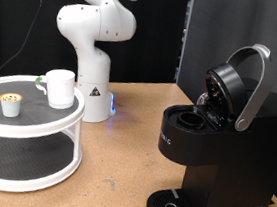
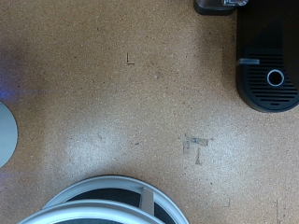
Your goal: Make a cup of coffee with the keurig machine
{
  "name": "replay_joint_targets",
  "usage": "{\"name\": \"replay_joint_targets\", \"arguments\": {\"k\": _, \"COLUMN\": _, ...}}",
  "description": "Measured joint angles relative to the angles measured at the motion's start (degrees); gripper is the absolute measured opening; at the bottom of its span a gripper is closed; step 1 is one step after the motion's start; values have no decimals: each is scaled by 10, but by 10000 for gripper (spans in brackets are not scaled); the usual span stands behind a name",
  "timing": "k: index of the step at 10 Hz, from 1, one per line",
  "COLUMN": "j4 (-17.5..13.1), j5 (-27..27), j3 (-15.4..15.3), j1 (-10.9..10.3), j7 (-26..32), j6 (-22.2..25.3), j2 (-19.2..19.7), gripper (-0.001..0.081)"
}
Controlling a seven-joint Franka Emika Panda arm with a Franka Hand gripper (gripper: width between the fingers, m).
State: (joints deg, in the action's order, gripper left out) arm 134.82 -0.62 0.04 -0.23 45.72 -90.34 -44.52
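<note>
The keurig machine [image 1: 215,142] stands on the bench [image 1: 123,152] at the exterior view's right, lid raised. The cup [image 1: 59,87] sits on a white two-tier stand [image 1: 27,131] at the left — beside a small pod [image 1: 12,104]. The pincer is mostly out of view — it is shut.

White Franka Panda arm [image 1: 97,23], glossy and rounded

We see smooth white shells with bulbous joints stacked over a wider cylindrical base, which carries a small dark triangular warning label and, low at its side, a spot of blue light. Darker seams ring the joints where the segments meet. The upper links run out of the exterior view's top, so we see only a bit of the end effector at that edge.
</note>
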Motion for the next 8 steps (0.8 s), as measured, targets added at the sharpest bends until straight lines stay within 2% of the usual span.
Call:
{"name": "replay_joint_targets", "arguments": {"k": 2, "j4": 0, "j5": -2, "j3": 9, "j1": 0, "j7": 7, "j6": -4, "j2": 0, "gripper": 808}}
{"name": "replay_joint_targets", "arguments": {"k": 6, "j4": -18, "j5": 3, "j3": 83, "j1": 6, "j7": 67, "j6": -8, "j2": 2, "gripper": 808}}
{"name": "replay_joint_targets", "arguments": {"k": 8, "j4": -25, "j5": 3, "j3": 90, "j1": 7, "j7": 70, "j6": -5, "j2": 9, "gripper": 808}}
